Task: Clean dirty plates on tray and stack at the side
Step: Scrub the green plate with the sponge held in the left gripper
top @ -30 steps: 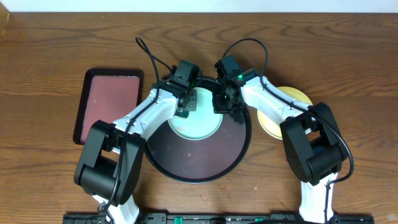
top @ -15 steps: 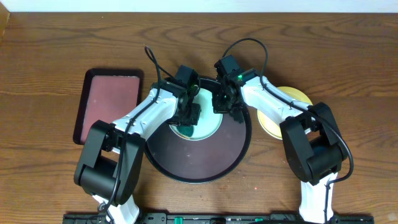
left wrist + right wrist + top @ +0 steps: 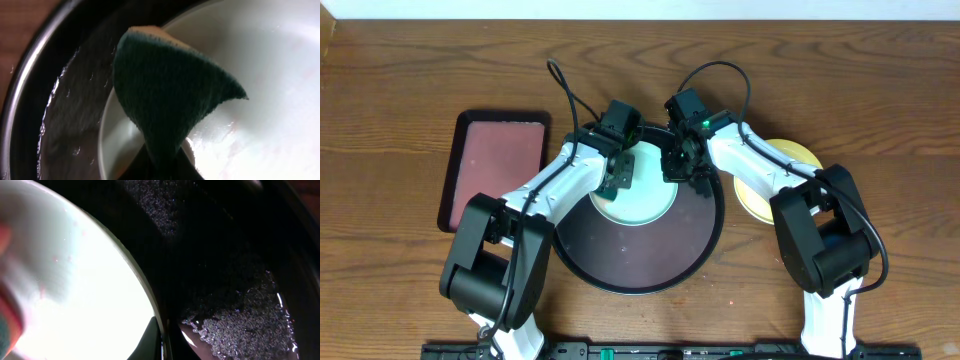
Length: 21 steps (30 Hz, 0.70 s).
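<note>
A pale mint-green plate [image 3: 642, 200] lies in the far half of the round black tray [image 3: 650, 272]. My left gripper [image 3: 617, 177] is shut on a dark green sponge [image 3: 170, 95] and holds it on the plate's left part [image 3: 280, 75]. My right gripper [image 3: 677, 168] is shut on the plate's right rim [image 3: 156, 311], one finger inside and one outside. The plate fills the left of the right wrist view [image 3: 75, 280]. A pale yellow plate [image 3: 782, 180] lies on the table right of the tray, partly hidden by my right arm. A third plate does not show.
A rectangular dark red tray [image 3: 498, 165] lies on the wooden table left of the black tray. The black tray's floor [image 3: 240, 295] is wet with droplets beside the plate. Both arms cross over the tray's rim, one on the left and one on the right.
My left gripper moved the sponge toward the near-left part of the plate, then back toward the far side. The right gripper and the plate have stayed in place.
</note>
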### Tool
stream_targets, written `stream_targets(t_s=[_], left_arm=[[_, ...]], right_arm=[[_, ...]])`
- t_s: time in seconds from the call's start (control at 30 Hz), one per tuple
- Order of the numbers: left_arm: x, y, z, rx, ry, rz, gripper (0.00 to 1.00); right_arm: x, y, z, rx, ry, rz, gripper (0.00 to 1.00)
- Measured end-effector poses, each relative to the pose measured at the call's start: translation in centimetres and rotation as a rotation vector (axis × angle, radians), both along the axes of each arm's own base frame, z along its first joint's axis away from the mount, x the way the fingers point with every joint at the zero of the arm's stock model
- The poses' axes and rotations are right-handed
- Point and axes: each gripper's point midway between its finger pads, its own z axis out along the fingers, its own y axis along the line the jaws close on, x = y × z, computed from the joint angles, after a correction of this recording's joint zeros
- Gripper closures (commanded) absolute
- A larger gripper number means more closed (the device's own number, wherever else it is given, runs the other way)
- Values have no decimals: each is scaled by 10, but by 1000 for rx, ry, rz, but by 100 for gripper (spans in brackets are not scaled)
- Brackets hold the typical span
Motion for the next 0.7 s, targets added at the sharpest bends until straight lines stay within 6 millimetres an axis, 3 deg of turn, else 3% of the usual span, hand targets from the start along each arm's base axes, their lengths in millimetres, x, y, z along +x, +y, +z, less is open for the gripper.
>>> stream_targets(t_s=[0.17, 0.37, 0.57, 0.7], left_arm=[[-26, -1, -4, -8, 115, -19, 93], [-50, -33, -4, -191, 230, -207, 93], [-32, -62, 4, -311, 142, -313, 92], [-5, -57, 6, -251, 26, -283, 93]], right_arm=[[0, 2, 0, 8, 0, 3, 99], [-1, 3, 0, 10, 4, 4, 99], [-1, 3, 0, 10, 4, 4, 99], [-1, 3, 0, 11, 5, 5, 99]])
